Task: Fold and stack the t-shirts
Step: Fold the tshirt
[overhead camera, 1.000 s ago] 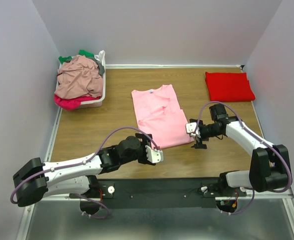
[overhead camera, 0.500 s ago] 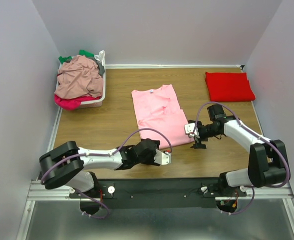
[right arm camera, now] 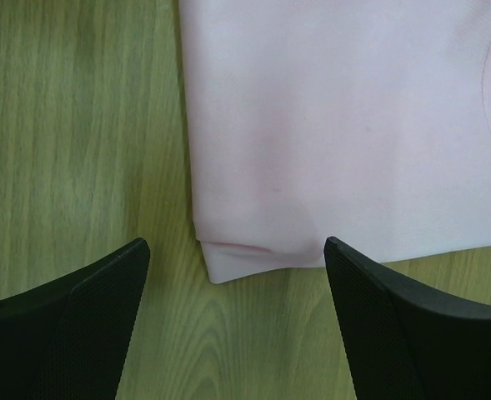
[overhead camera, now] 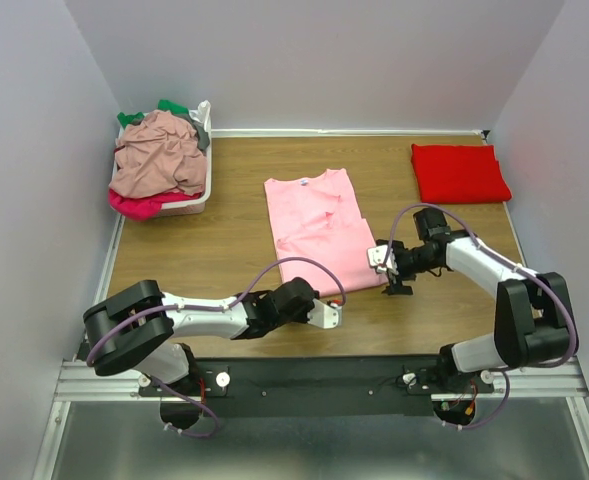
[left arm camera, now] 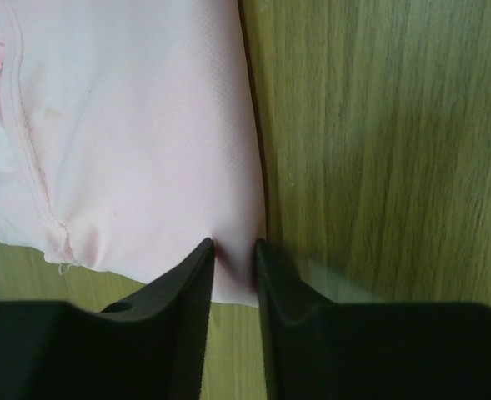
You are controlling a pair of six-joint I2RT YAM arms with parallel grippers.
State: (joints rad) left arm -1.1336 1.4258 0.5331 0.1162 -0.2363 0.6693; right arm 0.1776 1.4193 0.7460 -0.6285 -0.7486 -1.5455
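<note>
Wooden table (overhead camera: 194,250) bears the pink t-shirt (overhead camera: 319,225); left gripper (left arm camera: 232,243) pinches its hem; right gripper (right arm camera: 235,243), spread astride a corner, should close deep.

The wooden table (overhead camera: 224,200) carries three items: a pink t-shirt (overhead camera: 319,230) spread at the centre, a folded red t-shirt (overhead camera: 459,172) far right, a white basket (overhead camera: 196,203) far left.

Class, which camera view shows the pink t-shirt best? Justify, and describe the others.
Top external: almost the whole pink t-shirt shows, flat on the table. Left wrist shows only one corner inside the left end effector; right wrist, only another corner.
</note>
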